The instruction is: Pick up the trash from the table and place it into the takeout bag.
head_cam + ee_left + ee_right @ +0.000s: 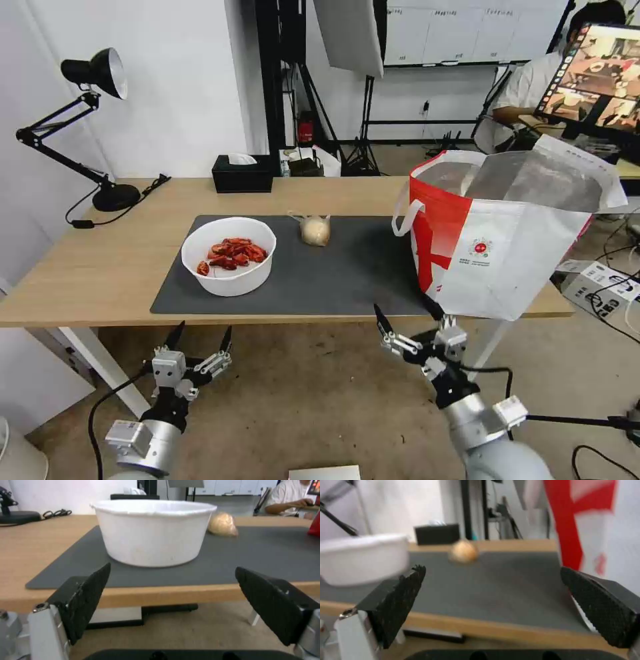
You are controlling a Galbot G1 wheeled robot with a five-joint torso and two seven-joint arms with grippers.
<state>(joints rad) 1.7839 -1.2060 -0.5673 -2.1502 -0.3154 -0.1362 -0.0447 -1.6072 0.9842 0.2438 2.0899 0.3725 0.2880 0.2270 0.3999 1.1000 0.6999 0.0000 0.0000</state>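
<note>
1. One white round bowl [229, 255] of red crayfish shells, on the left part of the mat.
2. One small beige knotted bag [315, 230], farther back at mid-mat.
3. One big white-and-red takeout bag [497, 233] with silver lining, at the right.
4. One dark grey rectangular mat [333, 273].
5. One black tissue box [243, 174], at the far edge.
6. One black desk lamp [90, 127], far left.

Both arms are silver-grey metal tubes with blocky silver wrist bits and thin black cables. Left gripper [201, 335] and right gripper [404, 315] have pointy black textured fingers [87, 597].
</note>
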